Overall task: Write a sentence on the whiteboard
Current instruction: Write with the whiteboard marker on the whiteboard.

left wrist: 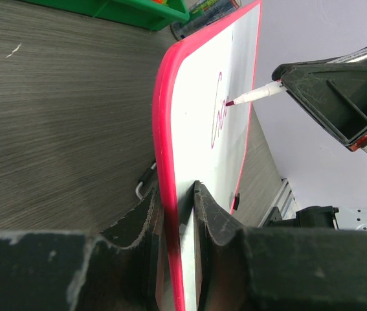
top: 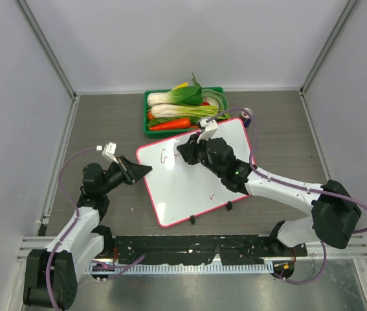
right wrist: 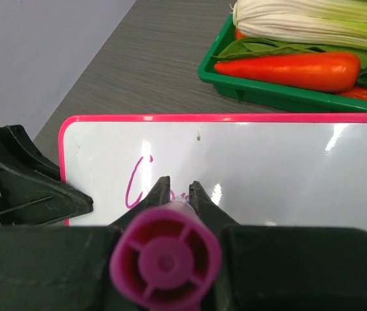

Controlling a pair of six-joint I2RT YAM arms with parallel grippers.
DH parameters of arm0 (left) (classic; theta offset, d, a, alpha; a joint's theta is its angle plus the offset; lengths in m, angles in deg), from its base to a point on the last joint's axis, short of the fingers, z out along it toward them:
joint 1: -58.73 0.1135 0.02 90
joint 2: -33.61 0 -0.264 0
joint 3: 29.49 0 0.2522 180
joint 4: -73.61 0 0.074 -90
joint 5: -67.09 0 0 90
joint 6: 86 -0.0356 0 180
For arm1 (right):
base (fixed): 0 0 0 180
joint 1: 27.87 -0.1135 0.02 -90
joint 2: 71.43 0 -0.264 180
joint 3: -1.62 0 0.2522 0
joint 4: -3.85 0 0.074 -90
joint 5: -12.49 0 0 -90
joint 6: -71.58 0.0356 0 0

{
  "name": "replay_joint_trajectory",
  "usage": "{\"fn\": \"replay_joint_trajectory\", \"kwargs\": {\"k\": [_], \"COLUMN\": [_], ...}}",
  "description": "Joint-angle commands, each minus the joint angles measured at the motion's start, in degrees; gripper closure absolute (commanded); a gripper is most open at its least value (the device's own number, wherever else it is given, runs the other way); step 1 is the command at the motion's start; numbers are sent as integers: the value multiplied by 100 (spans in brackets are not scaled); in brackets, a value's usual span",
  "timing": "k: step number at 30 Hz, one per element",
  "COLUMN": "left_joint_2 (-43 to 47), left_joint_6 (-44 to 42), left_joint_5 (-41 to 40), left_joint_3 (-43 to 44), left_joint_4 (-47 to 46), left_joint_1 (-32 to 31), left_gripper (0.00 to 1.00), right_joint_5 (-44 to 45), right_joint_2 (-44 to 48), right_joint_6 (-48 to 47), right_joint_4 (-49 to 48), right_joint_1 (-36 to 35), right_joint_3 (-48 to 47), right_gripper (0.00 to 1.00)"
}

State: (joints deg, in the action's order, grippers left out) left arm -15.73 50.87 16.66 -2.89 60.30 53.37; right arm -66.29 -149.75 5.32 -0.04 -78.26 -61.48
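The whiteboard (top: 193, 194) is glossy and smooth; the bench (top: 105, 123) is matt, grey wood-grain; the tray (right wrist: 267, 91) looks like shiny green plastic.

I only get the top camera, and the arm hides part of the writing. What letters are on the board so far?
Observer: The left wrist camera shows the writing on the whiteboard: a purple "G" and the start of a next letter.
Operator: Is the pen touching the board?
Observer: Yes, the marker has its tip on the board, right at the end of that last stroke.
Operator: What is the other arm doing?
Observer: The left gripper pinches the board's pink edge, with one finger on each face.
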Motion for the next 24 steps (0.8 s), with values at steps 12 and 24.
{"fn": "replay_joint_trajectory", "kwargs": {"k": [12,24], "left_joint_2": [-5,-23], "left_joint_6": [-530,-539], "left_joint_5": [-11,-20], "left_joint_3": [131,140], "left_joint_4": [105,141], "left_joint_1": [-114,-131], "left_gripper": [100,100], "right_joint_5": [565,609], "right_joint_2": [415,177], "right_joint_6": [-28,60], "right_joint_4": [-134,-142], "right_joint_1": [82,196], "right_joint_3": [21,171], "right_gripper": [98,98]}}
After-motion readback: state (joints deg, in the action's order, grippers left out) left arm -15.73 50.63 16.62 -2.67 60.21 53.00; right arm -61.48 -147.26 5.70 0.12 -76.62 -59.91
